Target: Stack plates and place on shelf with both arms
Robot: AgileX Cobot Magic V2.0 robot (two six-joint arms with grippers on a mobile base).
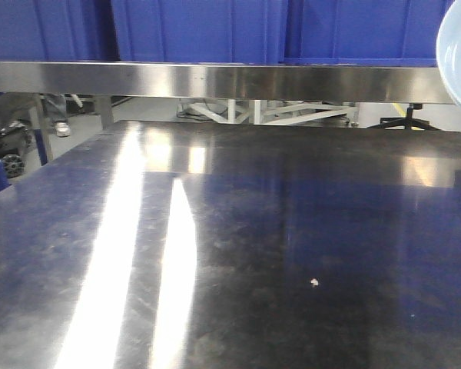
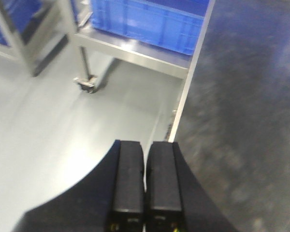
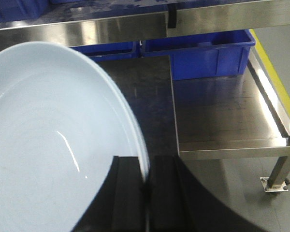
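Note:
My right gripper (image 3: 146, 166) is shut on the rim of a pale blue-white plate (image 3: 48, 140), which fills the left of the right wrist view, held up off the table. I cannot tell whether it is one plate or two stacked. Its edge also shows at the right border of the front view (image 1: 457, 54), near the shelf (image 1: 215, 77). My left gripper (image 2: 145, 150) is shut and empty, hanging over the grey floor beside the table's left edge. Neither gripper shows in the front view.
The steel table (image 1: 238, 254) fills the front view under a steel shelf carrying blue crates (image 1: 200, 27). A lower steel shelf (image 3: 222, 116) with a blue crate (image 3: 208, 53) lies right of the table. A wheeled steel rack (image 2: 87, 84) holding a blue crate (image 2: 145, 21) stands on the floor to the left.

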